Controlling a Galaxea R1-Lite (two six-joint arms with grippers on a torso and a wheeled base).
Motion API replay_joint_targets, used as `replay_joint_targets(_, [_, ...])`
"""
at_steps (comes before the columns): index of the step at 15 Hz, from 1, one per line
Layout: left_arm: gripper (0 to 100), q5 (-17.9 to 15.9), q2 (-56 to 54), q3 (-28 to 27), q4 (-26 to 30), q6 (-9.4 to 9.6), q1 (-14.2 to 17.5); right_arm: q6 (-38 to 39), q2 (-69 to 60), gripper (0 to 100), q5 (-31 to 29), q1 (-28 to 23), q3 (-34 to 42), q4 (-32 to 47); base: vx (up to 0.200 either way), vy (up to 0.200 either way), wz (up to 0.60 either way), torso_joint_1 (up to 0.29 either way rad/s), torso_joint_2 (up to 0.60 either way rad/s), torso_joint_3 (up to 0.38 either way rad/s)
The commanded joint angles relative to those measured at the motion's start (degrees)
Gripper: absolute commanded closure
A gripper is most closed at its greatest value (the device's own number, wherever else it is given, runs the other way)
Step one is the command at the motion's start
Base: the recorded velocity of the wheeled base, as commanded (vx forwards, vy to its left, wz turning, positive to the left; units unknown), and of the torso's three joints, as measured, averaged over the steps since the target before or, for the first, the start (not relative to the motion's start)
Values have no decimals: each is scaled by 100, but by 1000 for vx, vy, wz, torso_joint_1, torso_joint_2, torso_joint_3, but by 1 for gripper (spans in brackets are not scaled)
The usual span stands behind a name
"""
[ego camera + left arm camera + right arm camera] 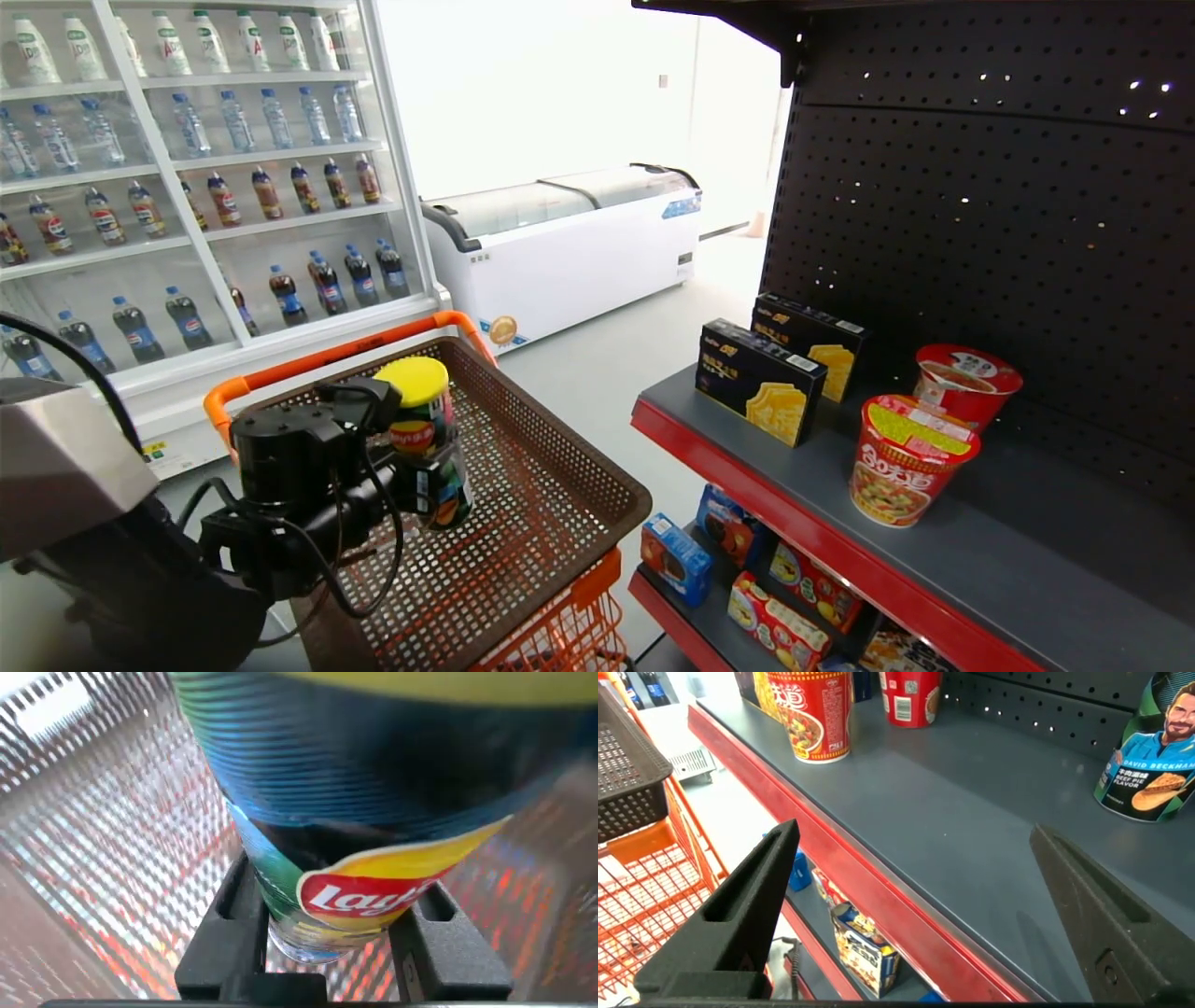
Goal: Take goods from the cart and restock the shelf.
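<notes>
Lift-out step: left end effector (425,481) clamps yellow-lidded cylindrical chip canister (425,420) above brown mesh cart basket (546,523); next, presumably, transfer to grey metal shelf (1027,532).

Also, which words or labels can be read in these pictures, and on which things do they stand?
Yellow-lidded can: a brand logo, white script on red, left unquoted.
Green can on the shelf: small English print, left unquoted.
Noodle cups: large Chinese characters.
Black boxes, cooler bottles: too small to read.
</notes>
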Motion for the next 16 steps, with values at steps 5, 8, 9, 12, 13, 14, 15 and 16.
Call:
replay_joint_targets(5, [100, -252, -2496, -530, 2075, -229, -8, 0, 2, 0, -1, -7, 1, 2, 0, 0, 0, 0, 0, 0])
replay_joint_targets(8, [100, -630, -3463, -583, 3340, -448, -69, 0, 2, 0, -1, 2, 1, 2, 0, 0, 0, 0, 0, 0])
replay_joint_targets(9, [100, -630, -3727, -574, 3683, -466, -87, 0, 2, 0, -1, 2, 1, 2, 0, 0, 0, 0, 0, 0])
replay_joint_targets(12, [100, -594, -4324, -486, 4193, -431, -157, 0, 2, 0, -1, 2, 1, 2, 0, 0, 0, 0, 0, 0])
replay_joint_targets(13, [100, -603, -4421, -416, 4228, -316, -157, 0, 2, 0, -1, 2, 1, 2, 0, 0, 0, 0, 0, 0])
replay_joint_targets(14, [100, -594, -4465, -363, 4202, -44, -166, 0, 2, 0, -1, 2, 1, 2, 0, 0, 0, 0, 0, 0])
replay_joint_targets(15, [100, -577, -4526, -354, 4175, 62, -149, 0, 2, 0, -1, -7, 1, 2, 0, 0, 0, 0, 0, 0])
replay_joint_targets(16, [100, -577, -4676, -345, 4193, -53, -157, 0, 2, 0, -1, -7, 1, 2, 0, 0, 0, 0, 0, 0])
